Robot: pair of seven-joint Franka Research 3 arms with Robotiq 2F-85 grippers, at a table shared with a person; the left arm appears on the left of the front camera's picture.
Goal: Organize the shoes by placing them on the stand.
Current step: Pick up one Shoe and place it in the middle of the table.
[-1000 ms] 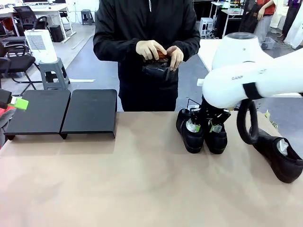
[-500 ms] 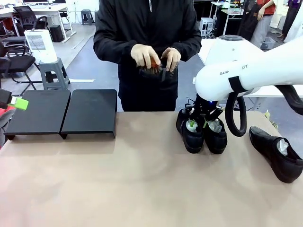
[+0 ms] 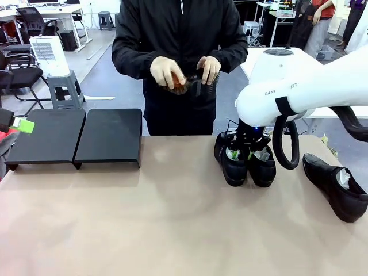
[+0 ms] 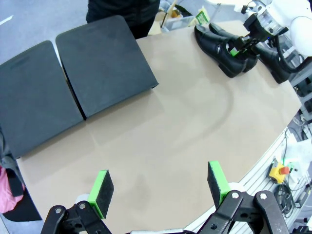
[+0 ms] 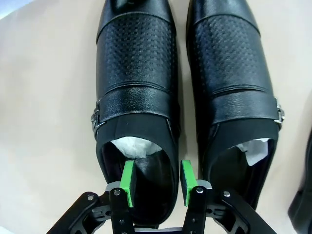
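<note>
**A:** Where is the right pincer [image 5: 157,181]?

**B:** Low over the heel end of one shoe [image 5: 136,73], and part-spread. One green pad sits inside the opening, by the pale stuffing. The other is outside, in the slot between that shoe and its neighbour [image 5: 234,73]. It straddles the side wall, and I see no pinch on it yet.

**A:** And the shoe's long axis?

**B:** It runs straight away from the pincer, heel nearest and toe farthest. So the pads face across the wall, not along it. The two shoes lie side by side, close to touching, on the tabletop [image 3: 172,218].

**A:** Where is the stand?

**B:** The stand [image 3: 109,135] is well apart, off to the robot's left at the far side of the tabletop, with both platforms bare. A third shoe [image 3: 336,187] lies alone to the right.

**A:** Which arm is nearer?

**B:** The right arm is nearer the shoes. The left pincer [image 4: 159,187] is spread wide with nothing in it. It hovers over the tabletop's near edge, closer to the stand. I judge the lift turns on closing across that wall, followed by a long carry leftward.
</note>
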